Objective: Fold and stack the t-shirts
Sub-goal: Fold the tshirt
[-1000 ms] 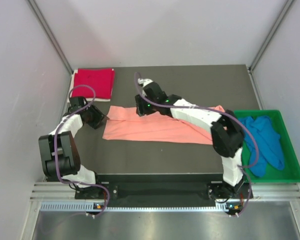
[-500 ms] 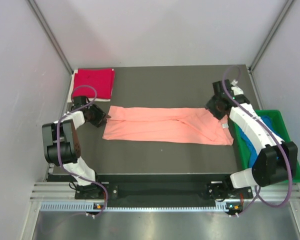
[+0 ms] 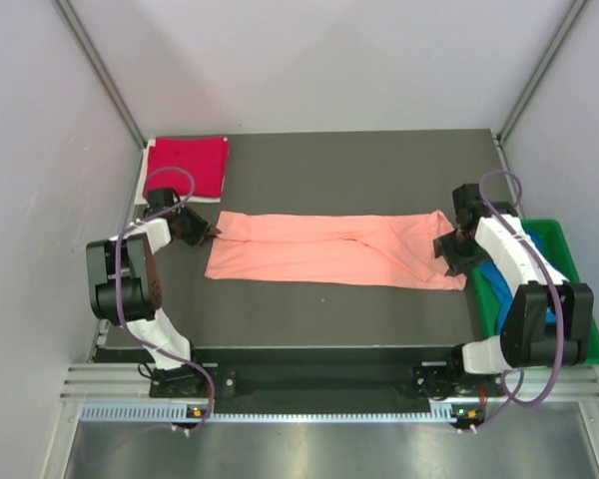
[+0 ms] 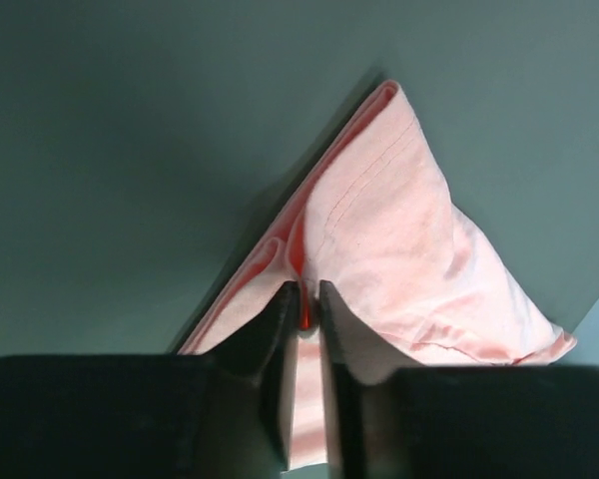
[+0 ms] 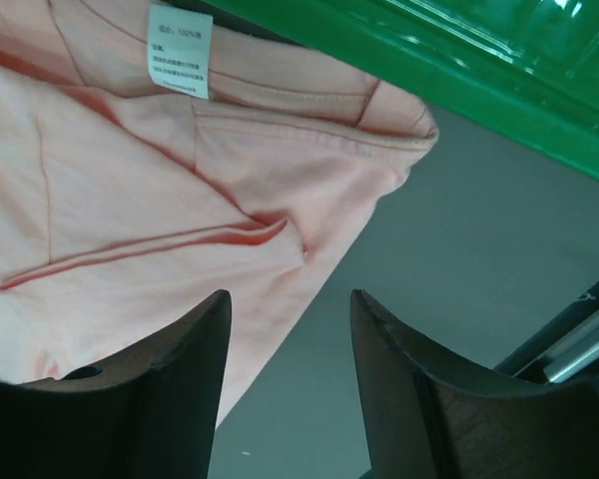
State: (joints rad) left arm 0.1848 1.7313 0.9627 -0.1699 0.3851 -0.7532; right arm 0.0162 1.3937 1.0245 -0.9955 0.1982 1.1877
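Note:
The salmon-pink t-shirt (image 3: 329, 249) lies folded into a long band across the dark table. My left gripper (image 3: 208, 234) is shut on its far left corner; the wrist view shows a pinched fold of pink cloth (image 4: 379, 230) between the jaws of the left gripper (image 4: 305, 299). My right gripper (image 3: 453, 261) is open and empty, just above the shirt's right end (image 5: 130, 230), with the care label (image 5: 180, 50) in view. The crimson-red t-shirt (image 3: 186, 167) lies folded at the far left corner. The bright blue t-shirt (image 3: 494, 279) lies crumpled in the green tray (image 3: 579, 349), mostly hidden by my right arm.
The green tray's wall (image 5: 459, 70) runs close beside the pink shirt's right end. White walls enclose the table on the left, back and right. The right arm lies over the tray.
My right arm has swung from left of the shirt's middle across to its right end, spreading the shirt out rightward, and now hovers open there. My left gripper has closed on the shirt.

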